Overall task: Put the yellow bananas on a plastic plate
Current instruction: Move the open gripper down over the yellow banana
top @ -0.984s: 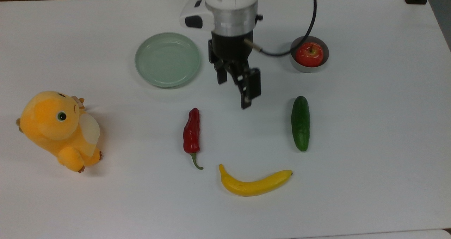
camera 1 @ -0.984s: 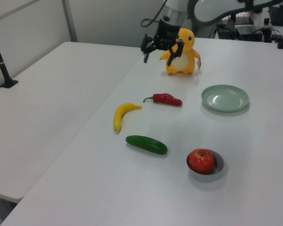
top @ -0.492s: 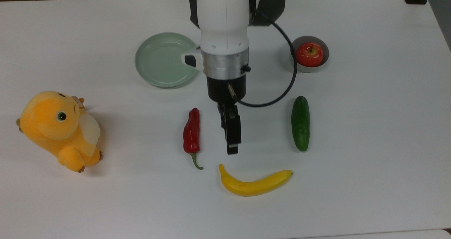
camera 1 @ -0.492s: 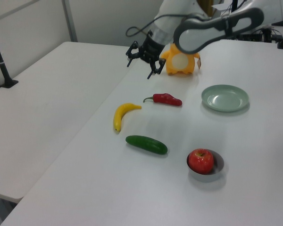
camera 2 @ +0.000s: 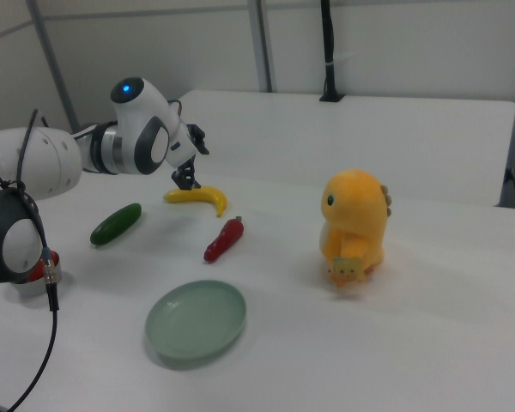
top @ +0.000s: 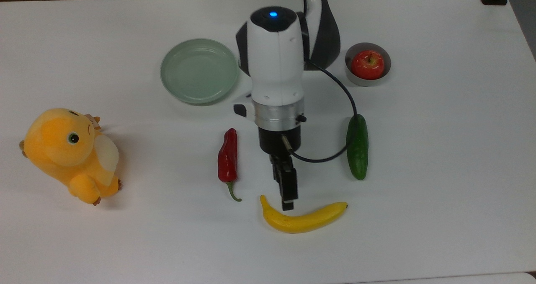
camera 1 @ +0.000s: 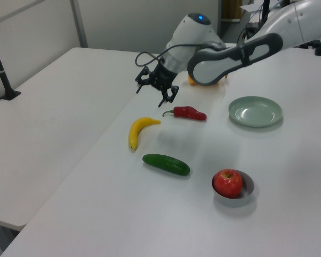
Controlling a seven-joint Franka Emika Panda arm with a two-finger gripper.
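A: Where was the yellow banana [top: 302, 220] at that point?

B: Flat on the bench [top: 439, 192], untouched, its curve bowing toward the top view's bottom edge, with the red chilli [top: 228, 158] and the cucumber [top: 357, 146] lying near it. The plastic plate [top: 199, 71] sat well apart and held nothing.

A: And the hand [camera 1: 157, 93]?

B: Hanging above the bench, just short of the banana. In the left view its two fingers stood spread, with nothing between them.

A: What would a clean pick have needed, in your judgement?

B: Centring over the thick middle of the fruit, with the fingers set across its width, not along it. Then a straight descent, so that one finger landed on each side without nudging the banana away, and a firm close before lifting.
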